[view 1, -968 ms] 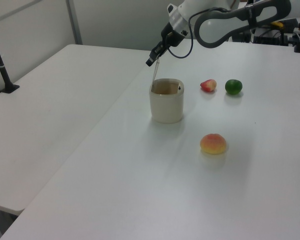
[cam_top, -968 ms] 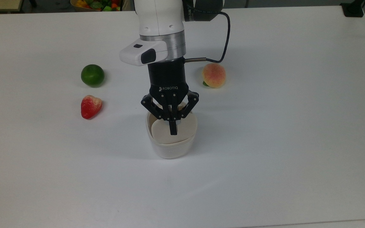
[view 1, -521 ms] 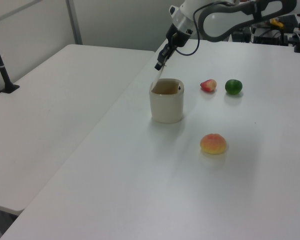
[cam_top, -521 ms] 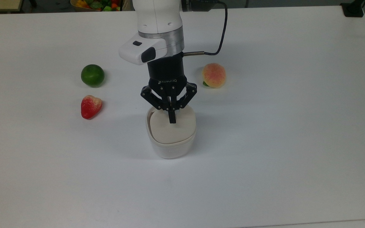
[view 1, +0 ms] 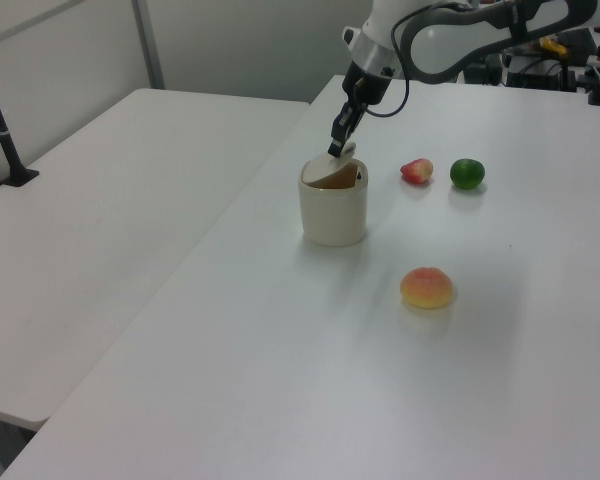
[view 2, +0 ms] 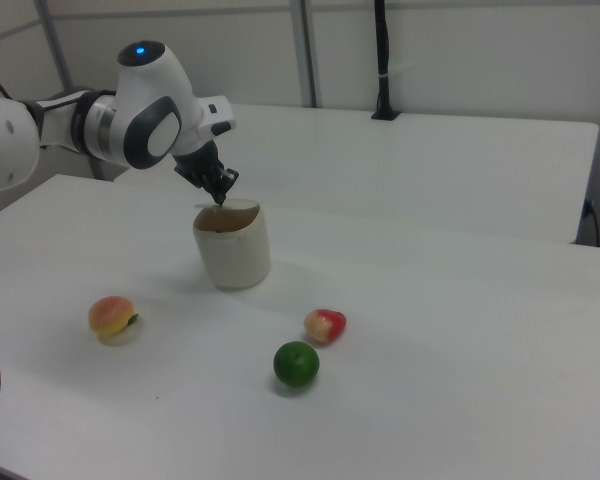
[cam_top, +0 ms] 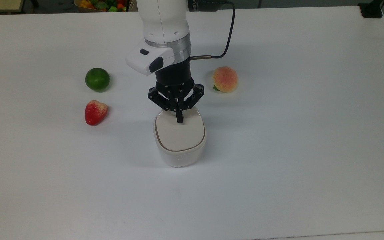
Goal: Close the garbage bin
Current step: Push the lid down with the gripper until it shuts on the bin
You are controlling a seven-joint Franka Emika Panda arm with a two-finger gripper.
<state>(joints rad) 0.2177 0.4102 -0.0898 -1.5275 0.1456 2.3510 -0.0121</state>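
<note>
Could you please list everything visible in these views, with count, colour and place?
garbage bin: one, white tub with a beige lid, near the table's middle; the lid is tilted, almost down.
lime: one, green, toward the top view's left.
strawberry: one, red, just below the lime in the top view.
peach: one, pink-orange, on the top view's right of the arm.
table: one, white, under everything.
second table: one, white, on the left view's left.
arm: one, white, over the bin.
gripper: one, black, fingers shut, tip on the lid's far edge.
</note>
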